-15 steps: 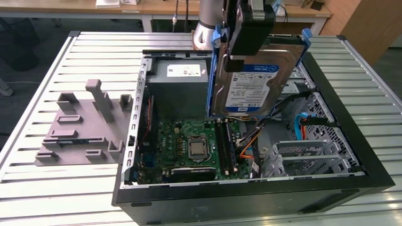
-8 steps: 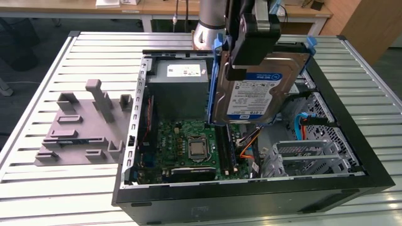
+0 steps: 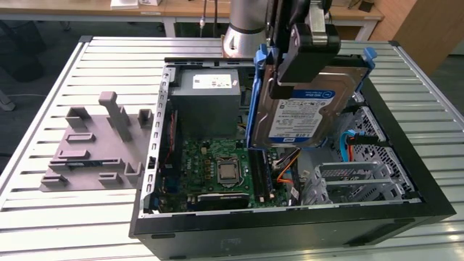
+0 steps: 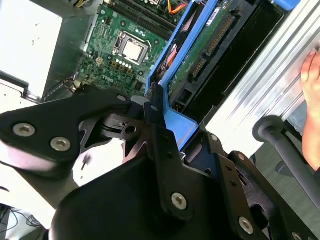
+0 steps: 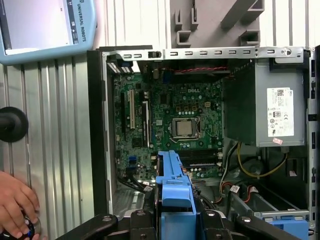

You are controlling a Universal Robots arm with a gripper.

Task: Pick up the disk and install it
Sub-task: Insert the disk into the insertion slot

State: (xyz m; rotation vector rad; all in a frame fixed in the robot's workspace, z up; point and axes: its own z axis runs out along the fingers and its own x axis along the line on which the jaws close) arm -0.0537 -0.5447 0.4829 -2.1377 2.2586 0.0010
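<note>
The disk, a silver drive with a white-and-blue label in a blue bracket, hangs upright over the open computer case. My gripper is shut on its upper end, by the blue handle. In the second wrist view the black fingers clamp the blue handle, and the disk's blue bracket runs away from the gripper toward the case. The first wrist view has the disk's blue handle standing out of the gripper above the motherboard.
Inside the case lie the motherboard, the grey power-supply box and a metal drive bay at the exterior view's right. A grey fixture sits on the slatted table. A person's hand rests beside the case, near a screen device.
</note>
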